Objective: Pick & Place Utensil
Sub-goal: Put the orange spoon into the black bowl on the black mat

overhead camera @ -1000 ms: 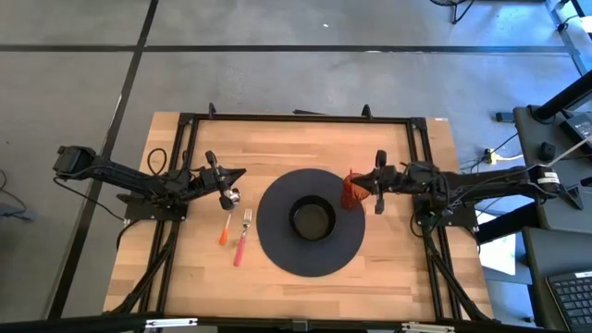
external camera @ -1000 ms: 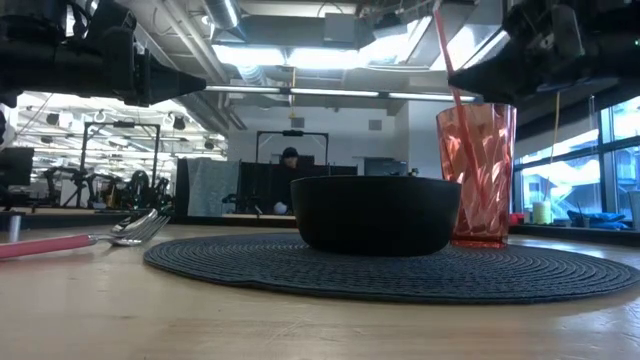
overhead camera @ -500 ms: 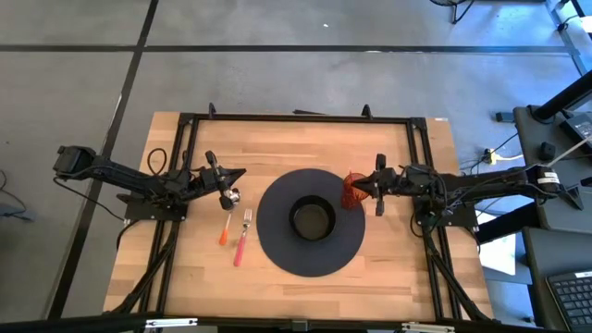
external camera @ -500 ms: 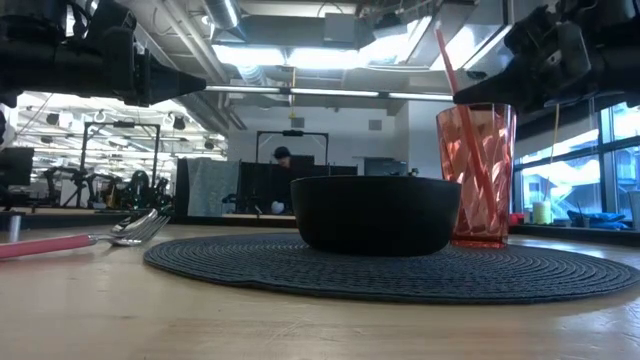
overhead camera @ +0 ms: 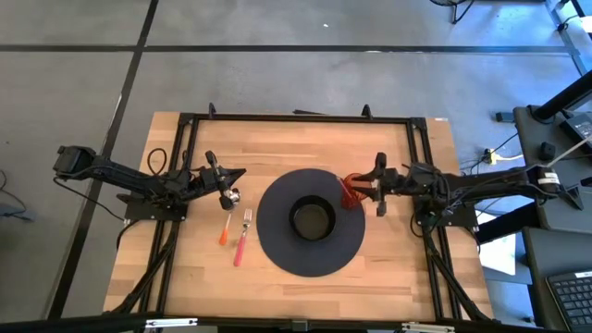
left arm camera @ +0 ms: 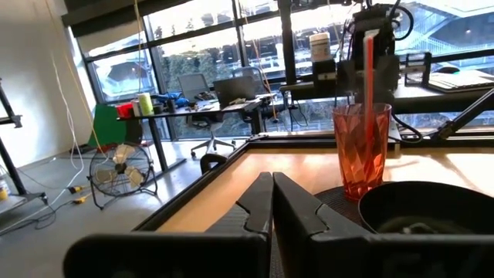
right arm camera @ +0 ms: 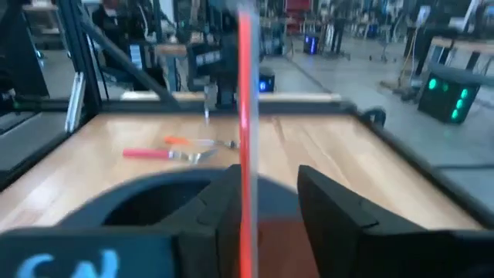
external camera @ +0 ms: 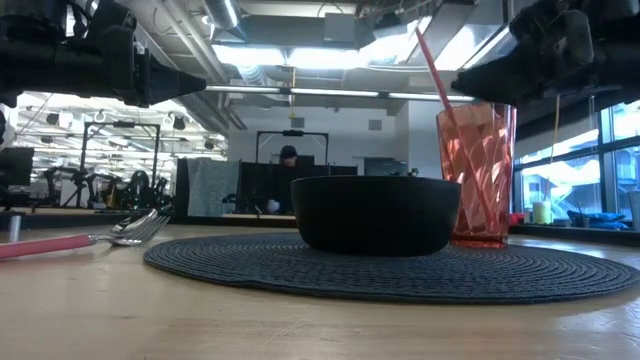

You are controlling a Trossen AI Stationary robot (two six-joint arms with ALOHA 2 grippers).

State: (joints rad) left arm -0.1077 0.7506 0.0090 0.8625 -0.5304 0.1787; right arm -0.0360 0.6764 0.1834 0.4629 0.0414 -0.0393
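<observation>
- Step in hand, by judgement: placing the utensil into the cup (external camera: 476, 175); red, long and thin, exact kind not clear.
- Utensil (external camera: 446, 105) standing tilted in the red cup, lower end inside, upper end sticking out above the rim toward the bowl side.
- Cup upright on the edge of the dark mat (overhead camera: 277, 254), just beside the black bowl (overhead camera: 312, 219) at the mat's middle.
- Right gripper (overhead camera: 377, 185) over the cup, fingers parted with the utensil running up between them in the right wrist view; touching it or already clear of it, cannot tell.
- Left gripper (overhead camera: 231, 173) waiting above the table (overhead camera: 277, 139) on the left, well apart from the mat; fingers closed together, holding nothing.
- Fork (overhead camera: 241, 237) and an orange-handled piece (overhead camera: 225, 230) lying side by side on bare table between left gripper and mat.
- Next move, likely: level draw back to the right, away from the cup, fingers kept wide enough not to drag the utensil or tip the cup; then perhaps a turn to the fork.
</observation>
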